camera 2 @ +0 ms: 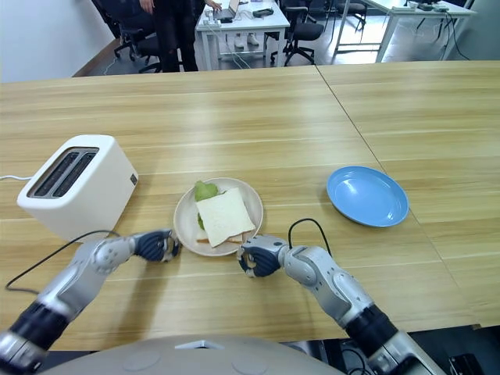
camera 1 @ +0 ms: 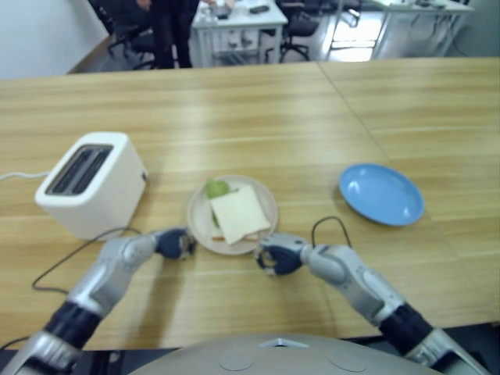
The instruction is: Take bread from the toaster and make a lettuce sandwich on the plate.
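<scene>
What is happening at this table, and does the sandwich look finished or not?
The sandwich looks assembled: on the beige plate a slice of bread lies on top, with lettuce peeking out at its far corner. The left hand and right hand sit on either side of the plate's near edge, fingers curled and holding nothing. The toaster stands to the left with its slots apparently empty. A blue plate lies to the right.

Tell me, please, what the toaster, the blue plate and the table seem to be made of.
Toaster: likely white plastic, matte; smooth rounded casing without glare.
Blue plate: glossy, pale highlights on it; plastic or glazed ceramic, I cannot tell.
Table: light wood or wood-look laminate, satin; long grain lines and a seam.
</scene>
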